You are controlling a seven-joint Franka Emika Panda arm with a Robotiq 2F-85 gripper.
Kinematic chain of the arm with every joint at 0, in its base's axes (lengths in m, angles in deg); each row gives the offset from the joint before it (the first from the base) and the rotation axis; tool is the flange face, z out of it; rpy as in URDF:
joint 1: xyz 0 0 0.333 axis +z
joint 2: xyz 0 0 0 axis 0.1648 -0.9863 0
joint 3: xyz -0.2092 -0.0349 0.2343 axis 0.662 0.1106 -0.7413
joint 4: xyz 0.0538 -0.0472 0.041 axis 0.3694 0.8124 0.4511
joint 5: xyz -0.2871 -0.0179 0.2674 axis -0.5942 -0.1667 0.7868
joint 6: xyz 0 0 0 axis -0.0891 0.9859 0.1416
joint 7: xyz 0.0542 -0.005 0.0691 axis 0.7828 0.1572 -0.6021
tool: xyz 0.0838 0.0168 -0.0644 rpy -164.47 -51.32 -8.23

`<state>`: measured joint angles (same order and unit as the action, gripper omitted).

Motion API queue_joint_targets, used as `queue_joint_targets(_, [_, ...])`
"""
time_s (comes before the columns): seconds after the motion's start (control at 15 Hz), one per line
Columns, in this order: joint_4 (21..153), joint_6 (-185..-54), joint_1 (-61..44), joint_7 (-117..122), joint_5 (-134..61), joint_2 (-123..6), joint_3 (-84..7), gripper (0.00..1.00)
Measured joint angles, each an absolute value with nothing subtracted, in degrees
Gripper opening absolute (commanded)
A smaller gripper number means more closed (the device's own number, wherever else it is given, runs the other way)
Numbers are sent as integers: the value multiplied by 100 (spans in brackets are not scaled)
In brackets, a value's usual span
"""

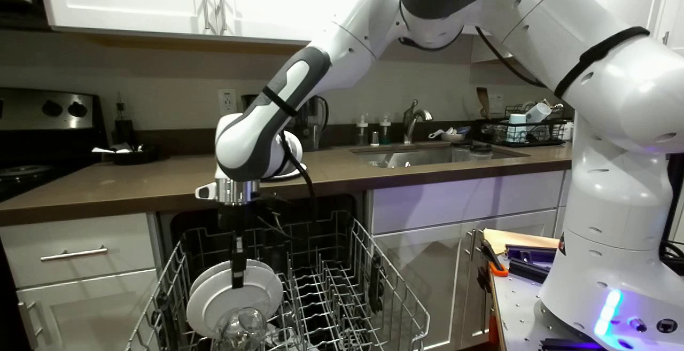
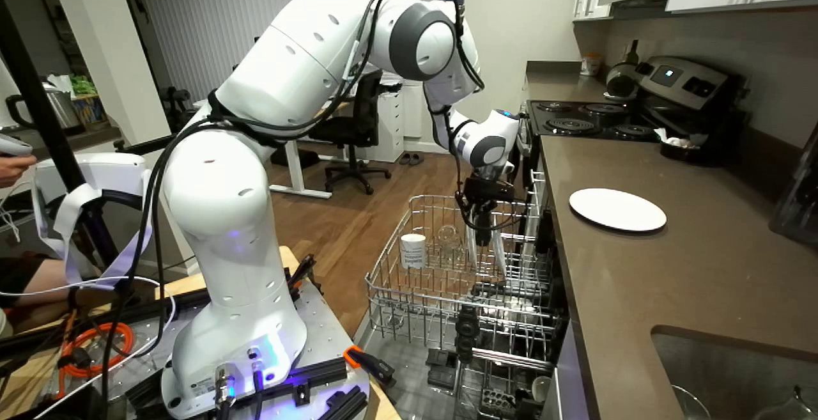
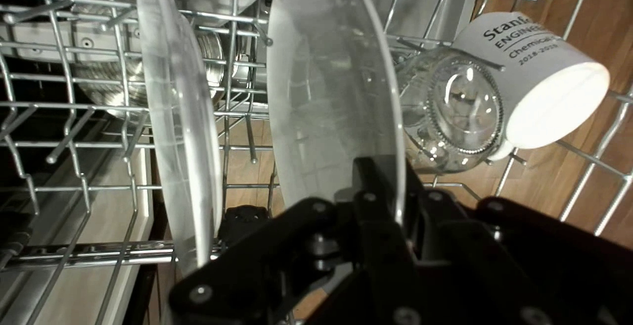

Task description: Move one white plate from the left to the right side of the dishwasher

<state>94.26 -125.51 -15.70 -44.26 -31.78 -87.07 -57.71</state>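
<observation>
Two white plates stand on edge at the left of the dishwasher's pulled-out upper wire rack (image 1: 389, 267), seen in an exterior view. My gripper (image 1: 238, 281) points down at the upper part of the front white plate (image 1: 264, 289). In the wrist view my gripper (image 3: 389, 165) has one finger on each side of this plate's rim (image 3: 326, 92), shut on it. The rear plate (image 1: 199, 281) stands apart from it and shows edge-on in the wrist view (image 3: 183, 117). I cannot tell whether the held plate is lifted off the rack.
A clear glass (image 3: 460, 107) and a white mug (image 3: 539, 77) stand close beside the held plate. Rack tines (image 1: 331, 281) rise to the right. Another white plate (image 2: 617, 210) lies on the counter (image 2: 639, 279) above. The rack's side walls surround the gripper area.
</observation>
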Motion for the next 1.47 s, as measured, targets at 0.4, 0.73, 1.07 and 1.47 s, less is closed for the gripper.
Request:
queue_joint_targets(0.4, [9697, -11739, -1569, -4367, -3151, -8007, -5647, 9])
queue_joint_targets(0.73, [10014, -11132, -1558, -4335, -2953, -7505, -5556, 9])
queue_joint_targets(1.07, [10314, -10695, -1518, -4155, -2929, -7164, -5414, 9])
queue_joint_targets(1.47, [10741, -10463, -1513, -4008, -2875, -6866, -5317, 9])
